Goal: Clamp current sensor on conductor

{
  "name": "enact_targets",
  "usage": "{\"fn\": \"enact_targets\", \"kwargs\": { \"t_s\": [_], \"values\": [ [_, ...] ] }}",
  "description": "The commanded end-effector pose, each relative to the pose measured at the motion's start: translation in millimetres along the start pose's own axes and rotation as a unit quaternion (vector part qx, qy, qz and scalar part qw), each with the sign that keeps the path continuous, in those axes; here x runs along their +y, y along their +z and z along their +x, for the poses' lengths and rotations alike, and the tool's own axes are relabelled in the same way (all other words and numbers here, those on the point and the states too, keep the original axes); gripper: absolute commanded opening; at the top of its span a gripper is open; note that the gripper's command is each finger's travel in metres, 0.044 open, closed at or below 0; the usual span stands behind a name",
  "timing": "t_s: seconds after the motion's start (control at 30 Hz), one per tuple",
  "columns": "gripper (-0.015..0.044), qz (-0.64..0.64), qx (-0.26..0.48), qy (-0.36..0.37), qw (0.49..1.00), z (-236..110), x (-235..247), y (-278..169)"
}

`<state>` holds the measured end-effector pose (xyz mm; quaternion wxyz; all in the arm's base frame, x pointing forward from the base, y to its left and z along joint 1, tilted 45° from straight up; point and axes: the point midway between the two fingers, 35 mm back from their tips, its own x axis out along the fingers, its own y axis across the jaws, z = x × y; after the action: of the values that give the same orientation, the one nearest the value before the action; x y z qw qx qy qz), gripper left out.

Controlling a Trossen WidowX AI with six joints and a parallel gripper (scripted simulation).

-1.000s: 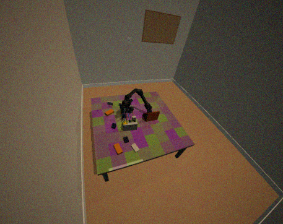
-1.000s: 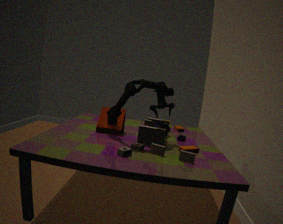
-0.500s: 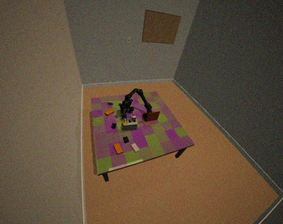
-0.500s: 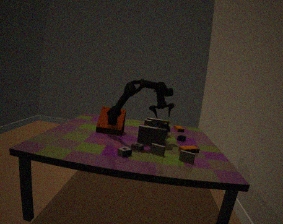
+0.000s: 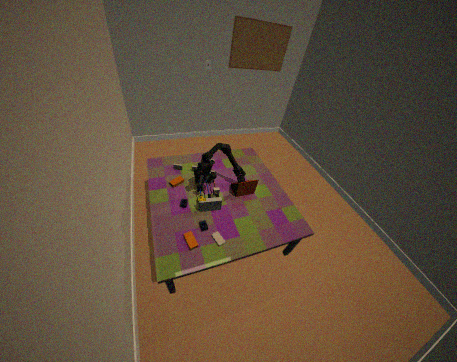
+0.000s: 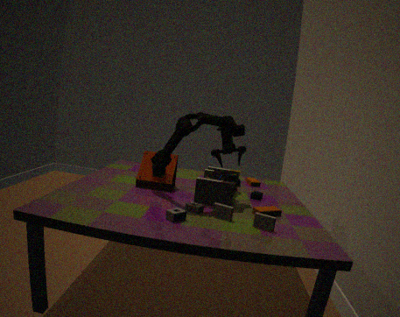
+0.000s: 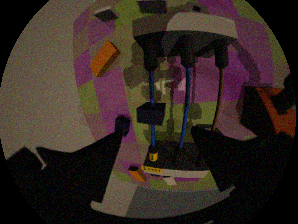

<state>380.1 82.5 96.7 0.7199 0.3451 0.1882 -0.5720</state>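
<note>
My gripper (image 5: pixel 203 179) (image 6: pixel 228 154) (image 7: pixel 157 132) is open and empty, hanging a little above the grey fixture (image 5: pixel 210 203) (image 6: pixel 214 190) (image 7: pixel 200 26). In the wrist view two blue conductors (image 7: pixel 185 106) run side by side across the fixture. A dark block, the current sensor (image 7: pixel 152 113), sits around the left conductor, between and just beyond my fingertips, apart from both fingers. A small yellow marker (image 7: pixel 154 156) lies at the near end of that conductor; its lettering is too small to read. I cannot tell whether the sensor is latched or which way its arrow points.
The arm's orange base (image 5: pixel 244 188) (image 6: pixel 156 175) stands beside the fixture. Orange blocks (image 5: pixel 176 180) (image 5: pixel 190 239), dark blocks (image 5: pixel 184 203) (image 5: pixel 203 225) and a beige block (image 5: pixel 218 238) are scattered on the checkered table (image 5: pixel 267 225). Small grey blocks (image 6: pixel 176 214) lie in front of the fixture.
</note>
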Motion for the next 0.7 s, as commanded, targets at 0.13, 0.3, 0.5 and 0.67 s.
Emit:
{"fn": "enact_targets", "kwargs": {
  "t_s": [0.13,0.3,0.5,0.67],
  "values": [
    [0.044,0.003,-0.002,0.002,1.0,0,1,1],
    [0.044,-0.042,-0.02,0.007,0.999,-1,-8,-6],
    [0.044,-0.418,-0.217,0.086,0.878,-15,-71,-47],
    [0.044,-0.547,-0.301,0.123,0.771,-26,-93,-60]
  ]
}}
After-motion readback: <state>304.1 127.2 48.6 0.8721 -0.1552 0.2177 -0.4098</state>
